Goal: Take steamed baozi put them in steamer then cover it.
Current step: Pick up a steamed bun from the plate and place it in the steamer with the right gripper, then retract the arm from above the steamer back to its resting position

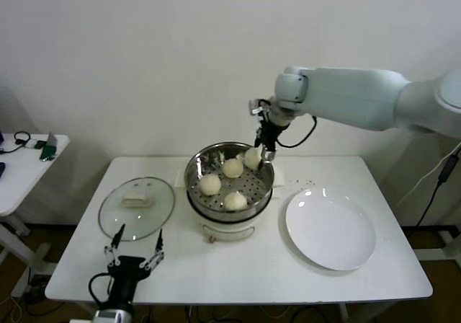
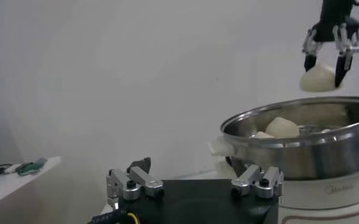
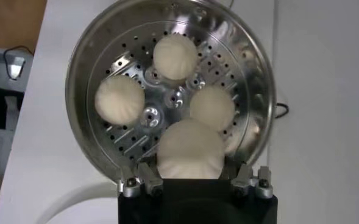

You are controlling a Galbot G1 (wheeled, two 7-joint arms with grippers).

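The fourth steamed baozi is pinched between the fingers of the right gripper and is held above the far rim of the steamer, where three baozi are already seated on the perforated tray. The plate beside the steamer is left bare, so loading is judged nearly complete, with only the release outstanding. The cover is not yet fitted and lies on the table to the steamer's left, just beyond the left gripper, which is parked with its fingers spread.
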